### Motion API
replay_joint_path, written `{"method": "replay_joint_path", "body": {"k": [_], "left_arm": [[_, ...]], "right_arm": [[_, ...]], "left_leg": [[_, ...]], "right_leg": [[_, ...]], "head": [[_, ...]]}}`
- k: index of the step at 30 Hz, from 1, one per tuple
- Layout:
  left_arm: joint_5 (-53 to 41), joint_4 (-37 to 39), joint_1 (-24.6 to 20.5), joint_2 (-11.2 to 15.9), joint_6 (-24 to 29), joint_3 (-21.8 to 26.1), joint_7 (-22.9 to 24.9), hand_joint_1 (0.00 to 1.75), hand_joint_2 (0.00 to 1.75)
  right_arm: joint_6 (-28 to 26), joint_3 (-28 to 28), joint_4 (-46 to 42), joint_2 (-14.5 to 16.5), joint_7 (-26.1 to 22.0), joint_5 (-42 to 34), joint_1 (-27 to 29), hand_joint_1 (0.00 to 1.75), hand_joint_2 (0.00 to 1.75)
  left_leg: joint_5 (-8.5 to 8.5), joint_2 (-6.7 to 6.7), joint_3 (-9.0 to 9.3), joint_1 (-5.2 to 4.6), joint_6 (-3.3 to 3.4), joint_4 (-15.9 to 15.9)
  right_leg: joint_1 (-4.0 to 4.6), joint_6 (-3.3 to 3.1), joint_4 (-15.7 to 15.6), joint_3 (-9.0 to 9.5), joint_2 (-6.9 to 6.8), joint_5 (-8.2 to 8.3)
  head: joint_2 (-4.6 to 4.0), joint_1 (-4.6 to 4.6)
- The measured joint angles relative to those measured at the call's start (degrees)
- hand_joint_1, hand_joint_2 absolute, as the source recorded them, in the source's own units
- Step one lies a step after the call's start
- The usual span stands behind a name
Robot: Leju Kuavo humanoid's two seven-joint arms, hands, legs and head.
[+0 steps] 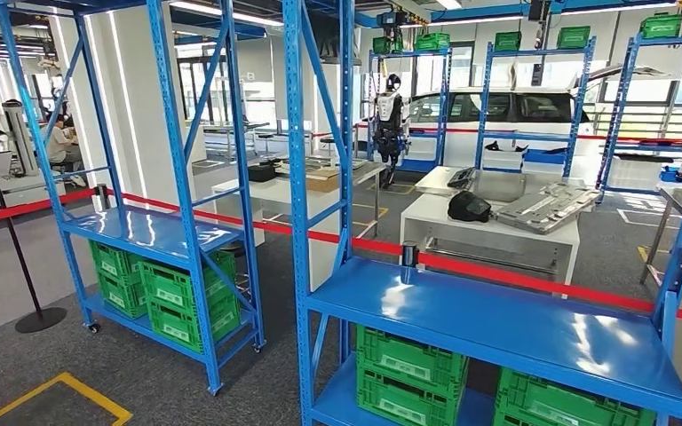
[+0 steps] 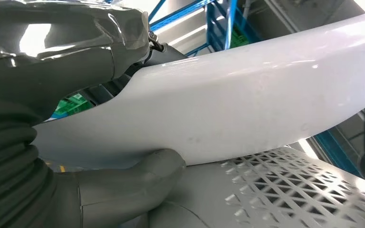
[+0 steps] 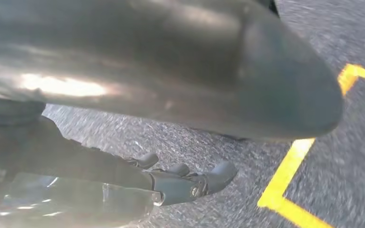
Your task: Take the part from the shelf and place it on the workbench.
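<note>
Bare blue shelf (image 1: 497, 324) above green crates (image 1: 406, 368); dark parts on white workbench (image 1: 488, 232).

The left hand (image 2: 90, 123) is grey and shiny. Its thumb (image 2: 138, 183) is thick, round and smooth, like soft rubber. Next to the thumb there is a dark grey cover (image 2: 9, 180) with fat ribs, like a bendy tube. Above the thumb, a glossy grey part (image 2: 62, 42) has clear shiny film stuck over it, and a small silver screw (image 2: 156, 45) sits at its tip.

The right hand (image 3: 171, 183) is darker. Its fingers (image 3: 221, 173) are dark grey with rounded ends. Small round silver screws (image 3: 196, 191) sit where the fingers bend.
</note>
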Motion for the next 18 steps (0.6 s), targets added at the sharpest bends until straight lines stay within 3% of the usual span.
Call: {"method": "replay_joint_path", "body": {"k": [2,4,6,7,8,10,11,13,15,16,18], "left_arm": [[0.5,-0.1,0.3,-0.1,-0.7,0.4,0.3,1.75,1.75],[0.8,-0.3,1.2,-0.4,-1.0,0.6,1.0,1.75,1.75],[0.9,-0.4,2.2,-0.6,-1.0,0.7,1.2,1.75,1.75],[0.9,-0.4,2.5,-0.6,-1.0,0.8,1.3,1.75,1.75],[0.9,-0.4,2.8,-0.7,-1.0,0.8,1.3,1.75,1.75],[1.1,-0.2,3.0,-0.8,-1.1,0.9,1.3,1.75,1.75],[1.1,-0.1,3.1,-0.9,-1.1,1.0,1.2,1.75,1.75],[1.3,0.2,3.1,-1.0,-1.3,1.0,1.1,1.75,1.75],[1.4,0.4,3.2,-1.2,-1.5,1.1,1.0,1.75,1.75],[1.3,0.4,3.2,-1.2,-1.6,1.2,1.0,1.75,1.75],[1.3,0.5,3.1,-1.2,-1.6,1.2,1.0,1.75,1.75]], "right_arm": [[-0.1,0.3,-0.1,0.0,0.0,0.0,-0.1,0.00,0.00],[-0.1,0.5,-0.1,-0.1,-0.1,0.0,0.0,0.00,0.00],[-0.1,0.6,-0.1,-0.3,-0.1,0.0,0.3,0.00,0.00],[-0.1,0.6,-0.1,-0.3,-0.1,0.0,0.4,0.00,0.00],[-0.1,0.7,-0.1,-0.4,0.0,0.0,0.4,0.00,0.00],[0.1,0.9,-0.1,-0.5,0.0,-0.1,0.3,0.00,0.00],[0.2,1.0,-0.1,-0.6,0.2,-0.2,0.2,0.00,0.00],[0.6,1.1,-0.2,-0.6,0.8,-0.4,0.0,0.00,0.00],[0.8,1.2,-0.6,-0.6,1.3,-0.6,-0.2,0.00,0.00],[0.9,1.3,-0.8,-0.6,1.4,-0.7,-0.2,0.00,0.00],[0.9,1.4,-1.2,-0.5,1.4,-0.9,-0.1,0.00,0.00]], "left_leg": [[0.88,-1.30,0.37,0.22,0.66,-1.1],[1.47,-2.59,0.46,0.28,1.12,-1.7],[1.69,-4.21,0.10,0.13,1.34,-1.6],[1.75,-5.09,-0.02,0.08,1.38,-1.5],[1.76,-5.94,-0.09,0.09,1.35,-1.3],[1.57,-7.57,-0.21,0.18,1.04,-0.8],[1.40,-8.31,-0.40,0.13,0.77,-0.4],[1.24,-9.36,-0.92,0.02,0.19,0.2],[1.34,-10.15,-1.33,0.10,-0.24,0.4],[1.11,-9.60,-1.65,0.11,-0.48,0.7],[-0.87,-6.61,-3.50,0.20,-1.10,4.3]], "right_leg": [[-0.18,0.28,1.3,-0.50,2.06,-1.02],[-0.30,-0.08,7.2,-3.09,5.54,-4.06],[-0.29,-0.18,14.3,-6.48,6.82,-6.76],[-0.31,0.08,15.7,-7.18,6.95,-6.94],[-0.37,0.52,14.7,-6.72,7.04,-6.11],[-0.73,1.48,7.3,-3.16,8.32,-2.93],[-0.82,1.57,3.7,-1.45,9.14,-1.67],[-0.76,1.01,0.6,0.09,9.96,-0.78],[-0.63,0.25,0.6,0.10,8.92,-0.63],[-0.68,-0.06,0.6,0.12,8.44,-0.57],[-0.80,-0.73,0.5,0.21,7.33,-0.56]], "head": [[0.00,0.09],[-0.01,0.28],[0.00,0.42],[0.00,0.44],[0.01,0.48],[0.01,0.57],[0.01,0.63],[0.01,0.65],[0.01,0.52],[0.01,0.46],[0.00,0.24]]}}
